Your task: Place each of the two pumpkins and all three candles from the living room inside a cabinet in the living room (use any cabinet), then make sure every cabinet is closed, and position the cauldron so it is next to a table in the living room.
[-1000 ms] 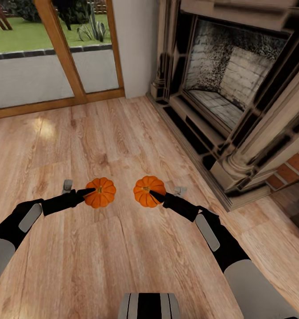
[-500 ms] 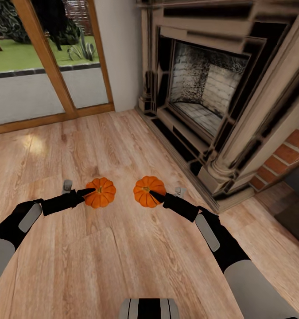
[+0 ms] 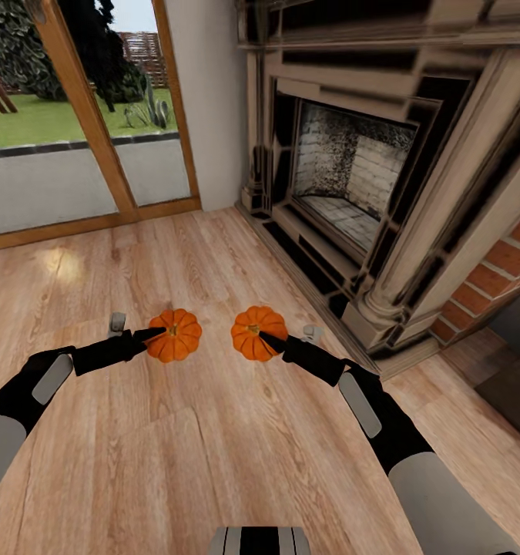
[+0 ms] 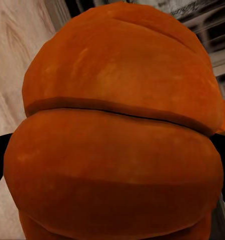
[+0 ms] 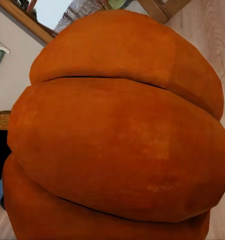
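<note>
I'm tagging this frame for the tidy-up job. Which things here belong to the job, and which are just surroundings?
Part of the job:
- left pumpkin, held in the left gripper
- right pumpkin, held in the right gripper

Just surroundings:
- beige columned fireplace
- glass door to the garden
- wood floor

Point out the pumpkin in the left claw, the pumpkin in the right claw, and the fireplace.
Left pumpkin (image 3: pixel 176 336): head view, ribbed top.
Right pumpkin (image 3: pixel 253 331): head view, ribbed top.
Fireplace (image 3: pixel 344 181): head view, brick firebox.
</note>
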Motion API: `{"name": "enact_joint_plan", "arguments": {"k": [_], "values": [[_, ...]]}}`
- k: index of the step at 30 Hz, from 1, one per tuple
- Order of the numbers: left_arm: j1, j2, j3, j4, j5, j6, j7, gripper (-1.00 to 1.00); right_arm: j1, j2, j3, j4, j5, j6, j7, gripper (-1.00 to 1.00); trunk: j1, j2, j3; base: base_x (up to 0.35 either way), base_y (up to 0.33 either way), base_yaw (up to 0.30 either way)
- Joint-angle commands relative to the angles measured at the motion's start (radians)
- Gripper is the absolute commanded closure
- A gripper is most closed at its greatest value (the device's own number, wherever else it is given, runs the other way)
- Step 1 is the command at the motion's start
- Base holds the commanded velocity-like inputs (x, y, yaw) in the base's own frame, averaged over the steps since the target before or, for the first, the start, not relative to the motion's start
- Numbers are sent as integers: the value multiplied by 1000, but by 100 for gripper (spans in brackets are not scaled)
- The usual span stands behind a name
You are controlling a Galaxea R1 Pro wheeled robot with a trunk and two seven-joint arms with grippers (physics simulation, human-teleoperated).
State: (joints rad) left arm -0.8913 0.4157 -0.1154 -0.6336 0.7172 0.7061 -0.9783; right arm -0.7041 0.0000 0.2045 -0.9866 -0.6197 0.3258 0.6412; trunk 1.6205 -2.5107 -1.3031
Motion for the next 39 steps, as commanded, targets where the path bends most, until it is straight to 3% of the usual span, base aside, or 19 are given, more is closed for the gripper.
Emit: {"name": "enact_joint_plan", "arguments": {"k": [1, 39], "values": [[0, 0, 0, 0, -1, 0, 0, 100, 0, 0, 0, 0, 3, -1, -2, 100, 0, 0, 4, 0, 0, 0], [0, 0, 0, 7, 1, 1, -2, 100, 0, 3, 1, 4, 5, 0, -10, 100, -17, 9, 174, 0, 0, 211]]}}
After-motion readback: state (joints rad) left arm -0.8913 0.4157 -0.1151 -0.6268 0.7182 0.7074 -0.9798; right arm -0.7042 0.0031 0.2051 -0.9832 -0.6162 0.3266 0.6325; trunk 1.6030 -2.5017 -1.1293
